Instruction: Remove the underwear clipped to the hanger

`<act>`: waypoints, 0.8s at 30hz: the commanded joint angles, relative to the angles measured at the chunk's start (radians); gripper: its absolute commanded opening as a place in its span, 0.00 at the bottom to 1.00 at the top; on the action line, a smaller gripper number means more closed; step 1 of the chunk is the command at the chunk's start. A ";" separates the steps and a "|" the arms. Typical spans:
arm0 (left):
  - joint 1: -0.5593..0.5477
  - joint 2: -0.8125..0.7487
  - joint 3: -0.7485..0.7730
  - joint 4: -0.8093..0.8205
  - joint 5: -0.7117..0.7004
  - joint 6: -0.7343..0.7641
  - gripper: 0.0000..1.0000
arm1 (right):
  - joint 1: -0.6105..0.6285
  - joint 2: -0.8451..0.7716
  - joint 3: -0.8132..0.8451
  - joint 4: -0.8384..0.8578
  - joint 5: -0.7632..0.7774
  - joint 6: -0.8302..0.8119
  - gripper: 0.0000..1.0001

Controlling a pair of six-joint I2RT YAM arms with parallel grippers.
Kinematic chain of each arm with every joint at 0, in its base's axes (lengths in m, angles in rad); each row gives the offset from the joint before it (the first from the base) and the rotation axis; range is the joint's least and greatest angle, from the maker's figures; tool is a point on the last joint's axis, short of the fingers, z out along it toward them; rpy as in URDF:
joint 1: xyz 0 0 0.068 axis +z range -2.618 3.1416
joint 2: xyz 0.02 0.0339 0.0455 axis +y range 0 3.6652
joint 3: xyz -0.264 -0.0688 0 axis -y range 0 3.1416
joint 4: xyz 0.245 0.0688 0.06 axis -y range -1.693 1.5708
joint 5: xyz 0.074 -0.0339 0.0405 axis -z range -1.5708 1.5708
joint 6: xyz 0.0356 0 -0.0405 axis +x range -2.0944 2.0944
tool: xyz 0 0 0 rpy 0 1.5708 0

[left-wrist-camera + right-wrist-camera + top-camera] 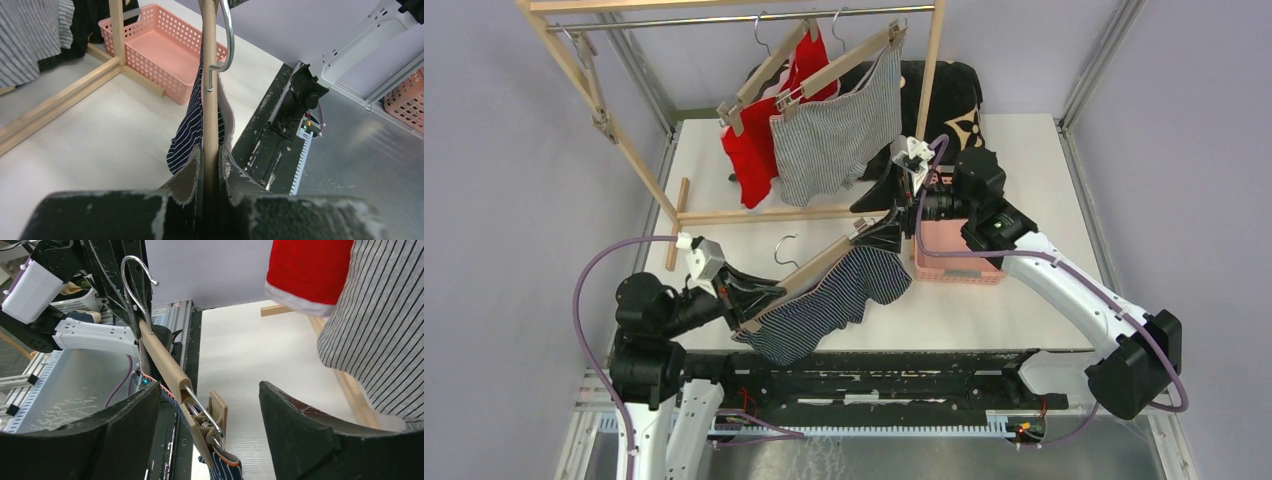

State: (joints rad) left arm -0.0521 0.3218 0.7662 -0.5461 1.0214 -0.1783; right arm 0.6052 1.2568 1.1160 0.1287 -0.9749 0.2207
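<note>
under the wooden hanger (809, 271), navy underwear (844, 296) with thin pale stripes

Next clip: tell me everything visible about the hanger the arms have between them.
The hanger is a tan, wood-looking bar with a silver wire hook and a spring clip at its end. It is off the rail, diagonal in the top view. The left gripper is shut on one end; the right gripper stands open around the far clip, which pinches the navy underwear.
</note>
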 commanded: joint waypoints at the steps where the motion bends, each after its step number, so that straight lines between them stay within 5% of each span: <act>1: 0.002 0.016 0.054 0.109 -0.020 -0.045 0.03 | 0.002 0.023 0.054 0.058 -0.071 0.018 0.79; 9: 0.002 0.058 0.072 0.136 -0.061 -0.044 0.03 | 0.001 0.007 0.033 0.060 -0.053 -0.006 0.72; 15: 0.002 0.070 0.068 0.149 -0.059 -0.045 0.03 | 0.001 0.015 0.061 0.065 -0.045 -0.006 0.77; 20: 0.002 0.077 0.048 0.203 -0.062 -0.070 0.03 | 0.002 0.035 0.082 0.110 -0.070 0.028 0.63; 24: 0.001 0.093 0.033 0.247 -0.049 -0.091 0.03 | 0.001 0.046 0.083 0.151 -0.060 0.049 0.65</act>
State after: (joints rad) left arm -0.0525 0.3920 0.7971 -0.4225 0.9703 -0.2096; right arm 0.6041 1.2934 1.1469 0.1814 -0.9947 0.2390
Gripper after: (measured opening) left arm 0.131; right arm 0.635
